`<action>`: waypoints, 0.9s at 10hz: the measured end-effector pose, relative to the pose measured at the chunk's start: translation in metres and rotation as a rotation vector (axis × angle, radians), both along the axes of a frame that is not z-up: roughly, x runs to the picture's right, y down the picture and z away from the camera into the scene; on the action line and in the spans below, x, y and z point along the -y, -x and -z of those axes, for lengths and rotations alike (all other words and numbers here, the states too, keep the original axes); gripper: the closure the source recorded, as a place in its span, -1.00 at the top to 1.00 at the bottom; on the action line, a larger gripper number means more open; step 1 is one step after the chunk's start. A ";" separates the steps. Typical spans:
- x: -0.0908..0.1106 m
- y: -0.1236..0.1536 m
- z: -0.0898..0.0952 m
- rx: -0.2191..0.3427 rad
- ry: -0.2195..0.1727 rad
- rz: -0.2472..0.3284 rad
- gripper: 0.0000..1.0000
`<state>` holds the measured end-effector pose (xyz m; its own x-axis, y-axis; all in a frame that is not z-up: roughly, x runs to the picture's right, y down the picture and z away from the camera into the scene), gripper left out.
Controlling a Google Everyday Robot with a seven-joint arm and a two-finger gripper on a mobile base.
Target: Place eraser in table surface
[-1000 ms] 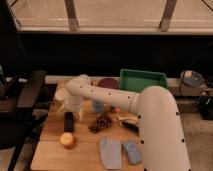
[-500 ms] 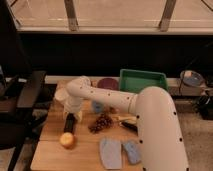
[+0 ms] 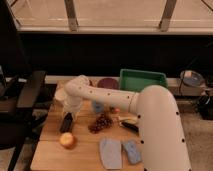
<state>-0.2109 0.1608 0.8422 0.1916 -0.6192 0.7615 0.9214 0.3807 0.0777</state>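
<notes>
The eraser [image 3: 66,123] is a small flat black block on the left part of the light wooden table surface [image 3: 85,152], just above the yellow-orange fruit [image 3: 66,140]. My white arm reaches from the lower right across the table to the left. The gripper [image 3: 68,111] is at the far end of the eraser, directly over it and at least very close to it. I cannot tell whether it touches or holds the eraser.
A green tray [image 3: 142,79] and a dark red plate [image 3: 107,83] stand at the back. Grapes [image 3: 101,122], a small blue cup [image 3: 98,107] and a black-handled tool [image 3: 129,125] lie mid-table. Two bluish-grey cloths [image 3: 111,152] lie at the front. A black chair [image 3: 22,100] stands left.
The gripper and the eraser have stayed almost in place on the table's left side. The other objects have not moved.
</notes>
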 end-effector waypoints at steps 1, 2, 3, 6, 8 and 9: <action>0.009 -0.001 0.009 -0.016 -0.018 -0.013 -1.00; 0.027 -0.006 0.023 -0.041 -0.045 -0.043 -1.00; 0.036 -0.010 0.030 -0.057 -0.058 -0.063 -1.00; 0.050 -0.041 0.038 -0.109 -0.060 -0.149 -1.00; 0.044 -0.053 0.031 -0.123 -0.043 -0.196 -1.00; 0.036 -0.052 0.025 -0.120 -0.033 -0.209 -1.00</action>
